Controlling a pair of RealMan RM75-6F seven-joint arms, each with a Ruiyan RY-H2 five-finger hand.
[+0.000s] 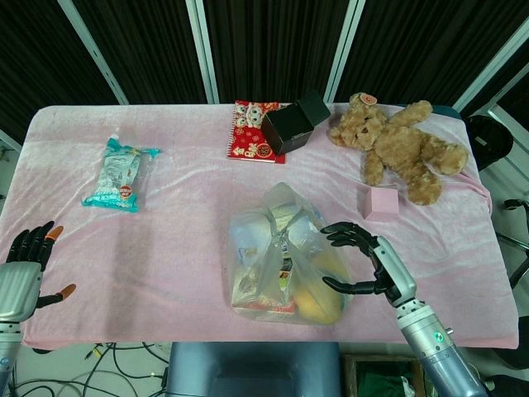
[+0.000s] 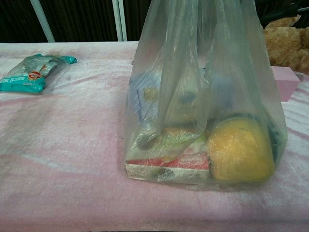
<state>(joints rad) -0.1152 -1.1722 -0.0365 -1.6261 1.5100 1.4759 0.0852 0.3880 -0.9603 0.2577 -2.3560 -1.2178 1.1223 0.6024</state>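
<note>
A clear plastic bag point(image 1: 285, 256) stands near the front edge of the bench point(image 1: 182, 248), which is covered in a pink cloth. Through the film show a yellow round thing point(image 2: 239, 150) at its right and a flat box with a red band point(image 2: 166, 166) along the bottom; the print on the box is too blurred to read. The right robot hand point(image 1: 364, 260) is just beside the bag's right side, fingers spread and curved toward it, thumb below, holding nothing; whether the fingertips touch the plastic cannot be told. The left robot hand point(image 1: 29, 265) hangs at the front left corner, well apart from the bag, fingers apart and holding nothing. Farther back lie a teal packet point(image 1: 121, 174) with a small red round label, its writing illegible, a red booklet point(image 1: 248, 132) under a black box point(image 1: 293, 124), a teddy bear point(image 1: 401, 145), and a pink block point(image 1: 382, 203).
</note>
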